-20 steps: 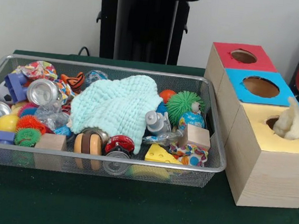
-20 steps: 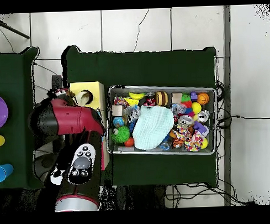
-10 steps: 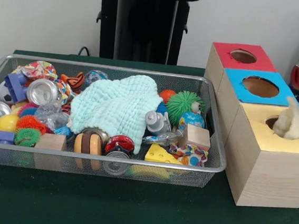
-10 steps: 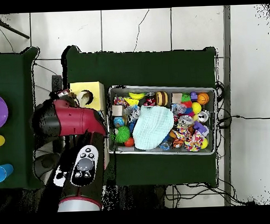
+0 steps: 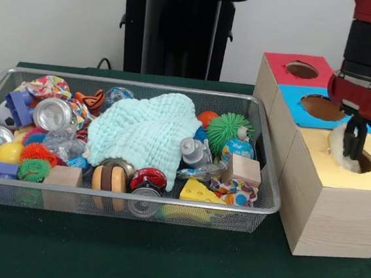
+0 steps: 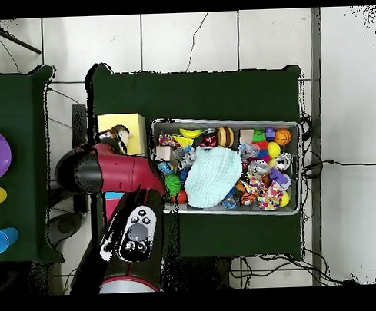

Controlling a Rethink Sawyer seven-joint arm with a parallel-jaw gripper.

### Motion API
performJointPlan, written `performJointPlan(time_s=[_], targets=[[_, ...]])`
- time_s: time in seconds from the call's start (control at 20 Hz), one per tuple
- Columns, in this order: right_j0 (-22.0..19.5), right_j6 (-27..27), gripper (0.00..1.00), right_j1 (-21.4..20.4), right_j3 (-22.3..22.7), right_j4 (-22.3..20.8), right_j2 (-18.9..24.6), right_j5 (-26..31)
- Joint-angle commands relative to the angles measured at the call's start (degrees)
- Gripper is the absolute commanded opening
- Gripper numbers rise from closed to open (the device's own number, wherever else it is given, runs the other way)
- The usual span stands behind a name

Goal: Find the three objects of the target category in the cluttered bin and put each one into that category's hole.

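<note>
Cream fluffy plush toy (image 5: 338, 146) at right of frame, sunk partly into the hole of the yellow-topped box (image 5: 324, 198), gripper (image 5: 351, 143) directly over it, dark fingers (image 5: 348, 138) close together against the plush, whether clenched on it cannot be told, wire bin (image 5: 257, 208) of clutter at left.

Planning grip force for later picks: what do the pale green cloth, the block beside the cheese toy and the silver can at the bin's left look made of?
Cloth: soft woven cotton, probably; crinkled matte folds. Block: bare wood, likely; pale tan, flat matte faces. Can: thin metal; shiny silver reflective end.
</note>
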Motion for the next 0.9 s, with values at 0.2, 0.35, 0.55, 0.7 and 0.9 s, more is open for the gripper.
performJointPlan(time_s=[0.2,0.35,0.55,0.7,0.9], targets=[[-3.8,0.9,0.00,4.8,4.6,-3.1,6.0,-2.5],[-2.3,2.4,0.00,7.8,1.8,-2.1,5.1,-3.7],[-0.6,4.0,0.00,12.3,-2.9,-0.5,3.5,-4.7],[-1.0,4.0,0.00,15.5,-5.8,0.3,4.3,-6.6],[1.5,6.2,0.00,21.5,-11.5,3.2,1.6,-7.4]])
